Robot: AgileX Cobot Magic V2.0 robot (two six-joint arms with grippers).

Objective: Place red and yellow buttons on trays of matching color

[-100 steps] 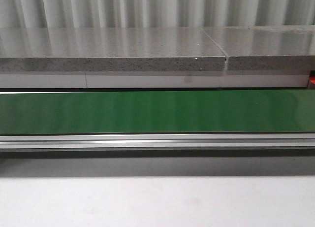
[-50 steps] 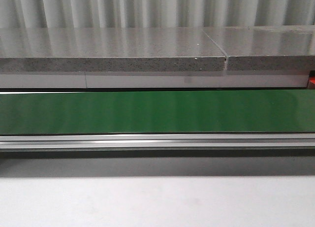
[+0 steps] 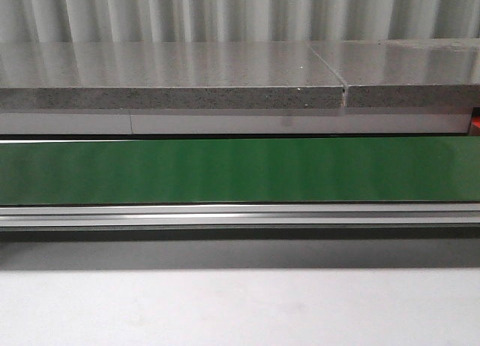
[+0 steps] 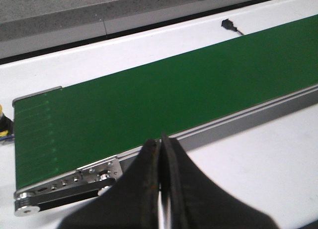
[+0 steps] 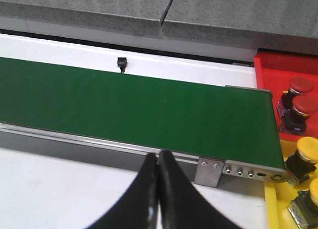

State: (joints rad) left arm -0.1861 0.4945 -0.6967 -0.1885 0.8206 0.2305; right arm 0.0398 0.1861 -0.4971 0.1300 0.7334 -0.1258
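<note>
Two red buttons [image 5: 299, 97] are seen standing on the red tray [image 5: 271, 72] past the end of the green conveyor belt [image 5: 134, 107], and two yellow buttons [image 5: 304, 157] are seen on the yellow tray [image 5: 272, 209] just beside it, nearer the worktop's front edge. All four lie well apart from the right end effector [image 5: 158, 162], whose fingers are pressed together with nothing between them, above the white worktop [image 5: 59, 189] on the near side of the belt rail. The left end effector [image 4: 160, 149] is likewise closed on nothing, near the belt's other end. Both trays are cut off at the picture edge, and one yellow button is only partly shown. A small black plug [image 5: 121, 63] is seen on the worktop beyond the belt. In the front view only a red sliver [image 3: 475, 124] is visible at the right edge.
</note>
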